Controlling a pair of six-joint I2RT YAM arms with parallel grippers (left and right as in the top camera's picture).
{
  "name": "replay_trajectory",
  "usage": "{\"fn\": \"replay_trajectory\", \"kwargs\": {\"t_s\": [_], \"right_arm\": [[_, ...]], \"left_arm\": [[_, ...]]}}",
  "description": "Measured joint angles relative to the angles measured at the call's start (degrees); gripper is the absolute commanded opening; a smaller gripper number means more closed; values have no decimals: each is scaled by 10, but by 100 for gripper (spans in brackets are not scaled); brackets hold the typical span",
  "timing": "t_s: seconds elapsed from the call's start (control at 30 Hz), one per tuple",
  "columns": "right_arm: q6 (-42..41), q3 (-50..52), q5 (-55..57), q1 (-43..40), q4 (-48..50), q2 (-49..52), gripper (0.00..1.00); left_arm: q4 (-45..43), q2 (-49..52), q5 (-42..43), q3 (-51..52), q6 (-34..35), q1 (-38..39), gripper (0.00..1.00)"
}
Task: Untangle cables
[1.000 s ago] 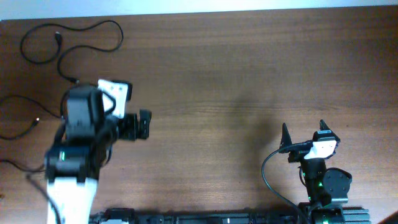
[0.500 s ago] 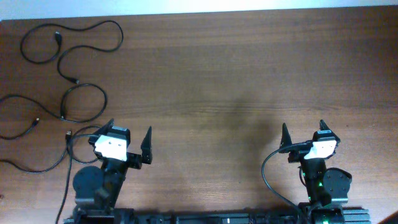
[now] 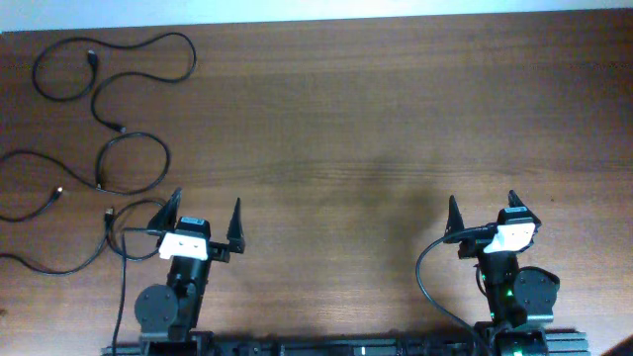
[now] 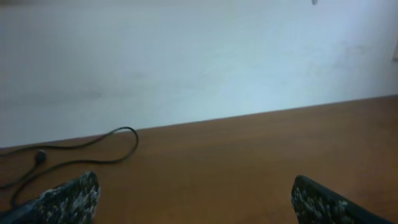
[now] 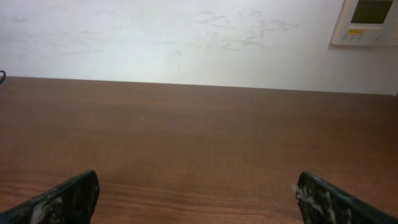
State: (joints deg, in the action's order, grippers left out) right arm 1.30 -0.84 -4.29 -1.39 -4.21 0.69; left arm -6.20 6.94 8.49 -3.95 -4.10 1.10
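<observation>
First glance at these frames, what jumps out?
Thin black cables sprawl in loose curls down the left side of the wooden table, and no gripper is holding any of them. The left gripper and right gripper sit at the near edge, both open and empty, with a wide stretch of wood between them.

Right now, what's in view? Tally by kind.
Black cables: about 4 loose curls; two run off the table's left edge, so the count is unsure.
Grippers: 2, the left gripper and the right gripper, both open and empty.
Wall panel: 1.
Total: about 7.
</observation>
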Motion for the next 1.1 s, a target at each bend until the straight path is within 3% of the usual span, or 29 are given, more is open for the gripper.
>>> {"fn": "replay_trajectory", "kwargs": {"t_s": [0.37, 0.47, 0.6, 1.1], "right_arm": [[1, 0, 0, 0, 0, 0, 98], [0, 0, 0, 0, 0, 0, 98], [0, 0, 0, 0, 0, 0, 98], [0, 0, 0, 0, 0, 0, 98]], "left_arm": [[40, -60, -11, 30, 7, -13, 99], [105, -62, -56, 32, 67, -13, 99], [107, -62, -88, 32, 113, -13, 99], [107, -62, -94, 32, 52, -13, 99]]}}
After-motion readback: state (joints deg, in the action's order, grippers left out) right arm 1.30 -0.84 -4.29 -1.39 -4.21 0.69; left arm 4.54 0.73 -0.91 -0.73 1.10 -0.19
